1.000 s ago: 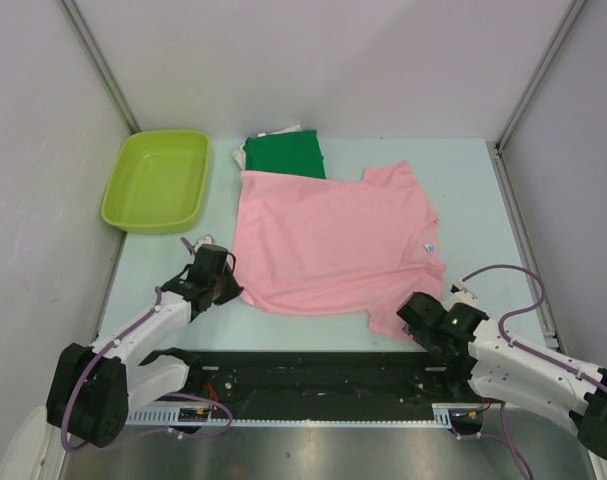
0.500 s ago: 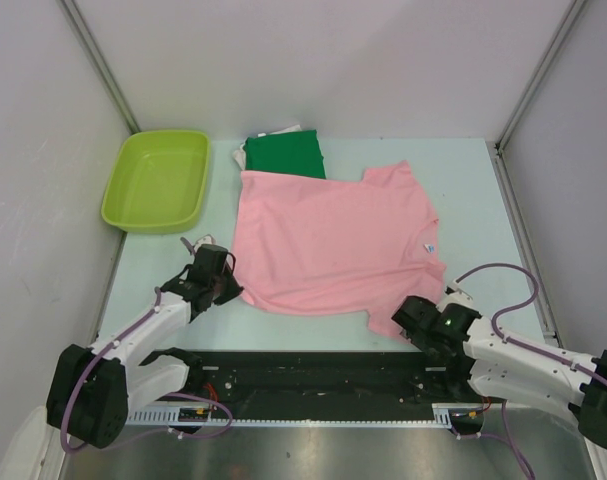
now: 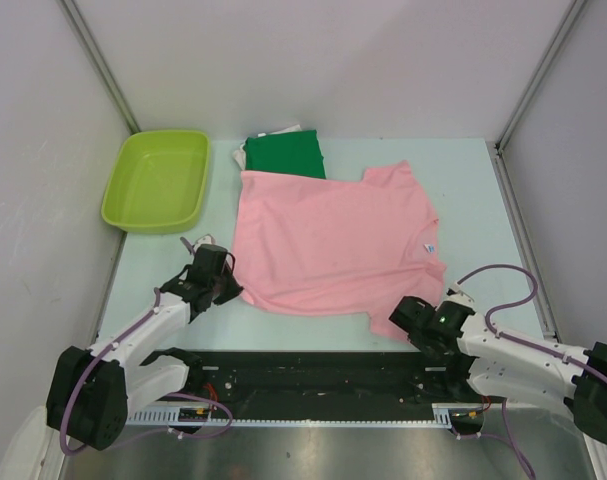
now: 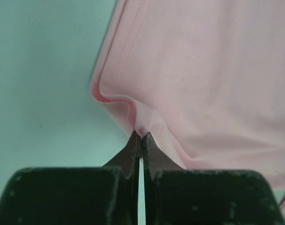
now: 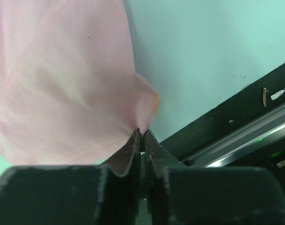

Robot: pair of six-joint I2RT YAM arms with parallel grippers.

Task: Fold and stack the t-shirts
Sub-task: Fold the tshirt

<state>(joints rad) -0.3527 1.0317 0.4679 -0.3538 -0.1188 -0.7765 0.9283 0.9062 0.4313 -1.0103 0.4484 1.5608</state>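
A light pink t-shirt (image 3: 333, 240) lies spread flat across the middle of the table, a small label near its right edge. My left gripper (image 3: 233, 283) is shut on the shirt's near left corner; in the left wrist view the cloth (image 4: 194, 79) puckers into the closed gripper (image 4: 141, 135). My right gripper (image 3: 396, 322) is shut on the near right sleeve tip, and the pink cloth (image 5: 72, 89) bunches at that gripper (image 5: 141, 132) too. A folded dark green t-shirt (image 3: 285, 155) rests on a white one behind the pink shirt.
A lime green plastic tub (image 3: 158, 180) stands at the back left. The black rail (image 3: 303, 375) of the arm mount runs along the near table edge, close under the right gripper. Grey walls close in both sides.
My right gripper slid a little left onto the sleeve tip and closed on it. The left gripper kept its hold and did not move.
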